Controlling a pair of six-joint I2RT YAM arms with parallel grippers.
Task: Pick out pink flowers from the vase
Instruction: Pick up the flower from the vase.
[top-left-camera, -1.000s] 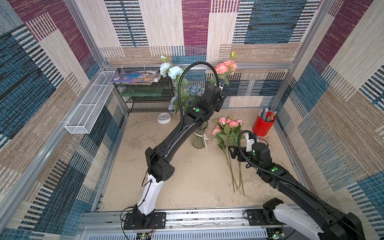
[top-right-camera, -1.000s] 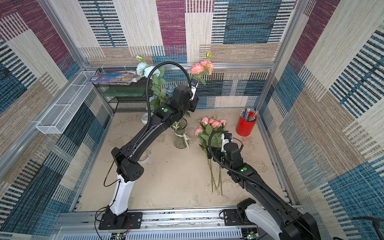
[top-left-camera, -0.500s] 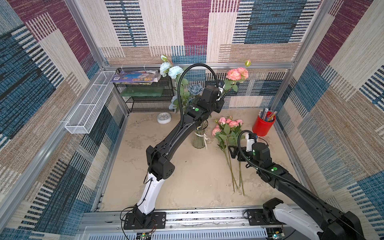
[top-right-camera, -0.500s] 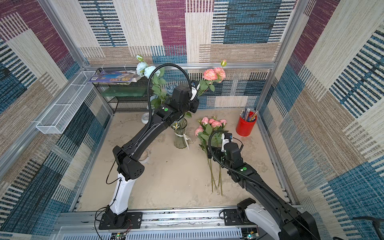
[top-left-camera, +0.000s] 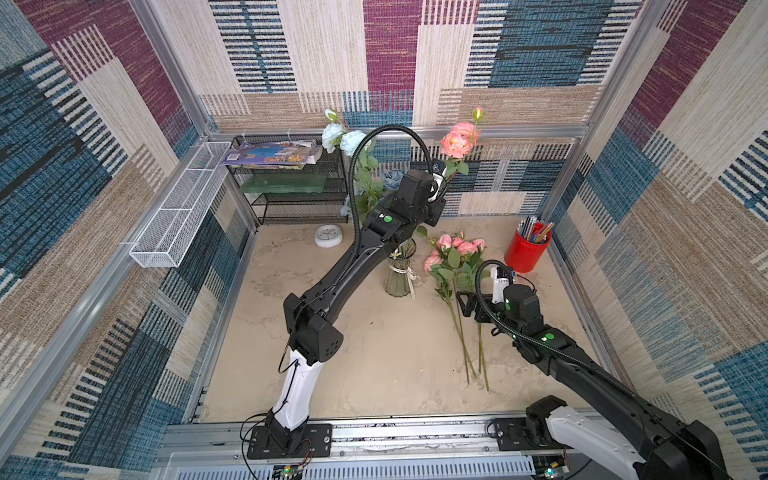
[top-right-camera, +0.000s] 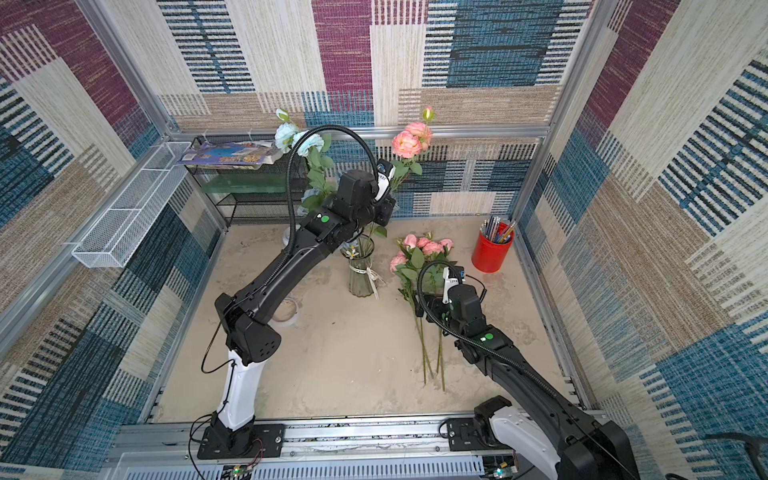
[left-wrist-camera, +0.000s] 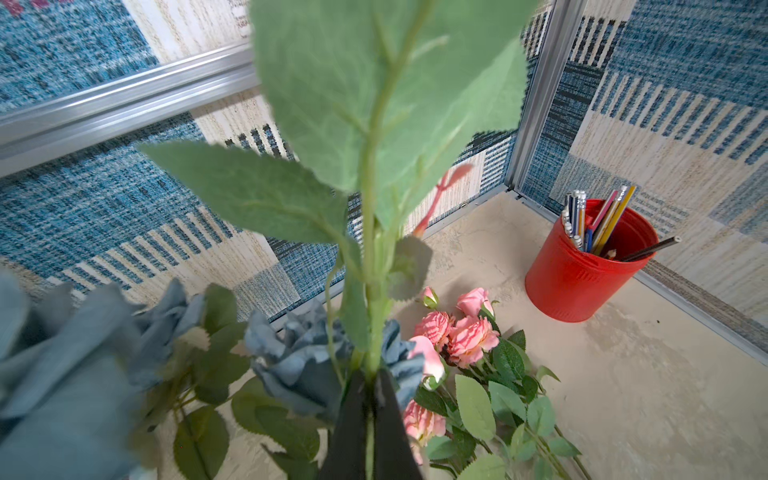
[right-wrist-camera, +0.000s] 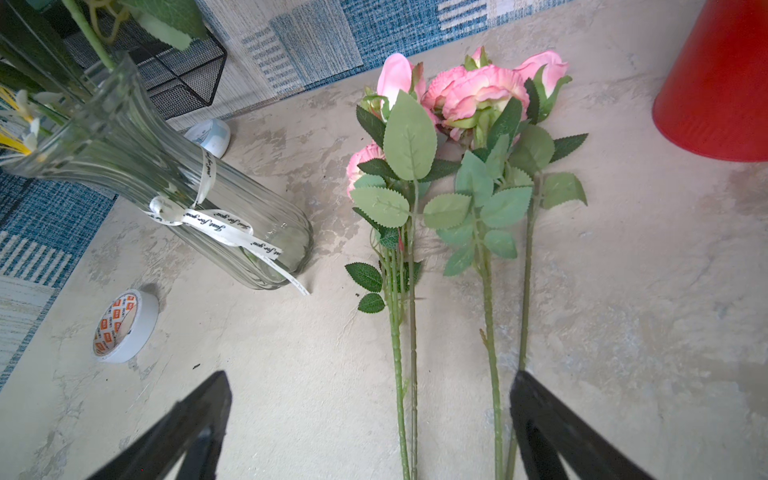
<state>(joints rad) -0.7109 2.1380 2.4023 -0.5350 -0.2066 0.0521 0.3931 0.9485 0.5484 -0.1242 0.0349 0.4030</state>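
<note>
My left gripper (top-left-camera: 437, 183) (left-wrist-camera: 370, 384) is high above the vase (top-left-camera: 397, 275) (top-right-camera: 360, 274), shut on the green stem (left-wrist-camera: 368, 249) of a tall pink flower (top-left-camera: 457, 143) (top-right-camera: 409, 143). The arm hides the stem's lower end. Dusty-blue roses (left-wrist-camera: 299, 357) and pale aqua blooms (top-left-camera: 340, 139) stand in the ribbed glass vase (right-wrist-camera: 187, 199). Several pink flowers (top-left-camera: 455, 249) (top-right-camera: 424, 249) (right-wrist-camera: 469, 95) lie on the table right of the vase. My right gripper (right-wrist-camera: 370, 386) (top-left-camera: 467, 305) is open, low over their stems, holding nothing.
A red pencil cup (top-left-camera: 527, 251) stands at the back right corner. A tape roll (right-wrist-camera: 124, 326) lies left of the vase. A black wire shelf (top-left-camera: 291, 187), a small white clock (top-left-camera: 328, 237) and a white wire basket (top-left-camera: 178, 208) line the back left.
The left gripper has closed on the pink flower's stem. The bloom swung right and then partly back. The right arm has not moved.
</note>
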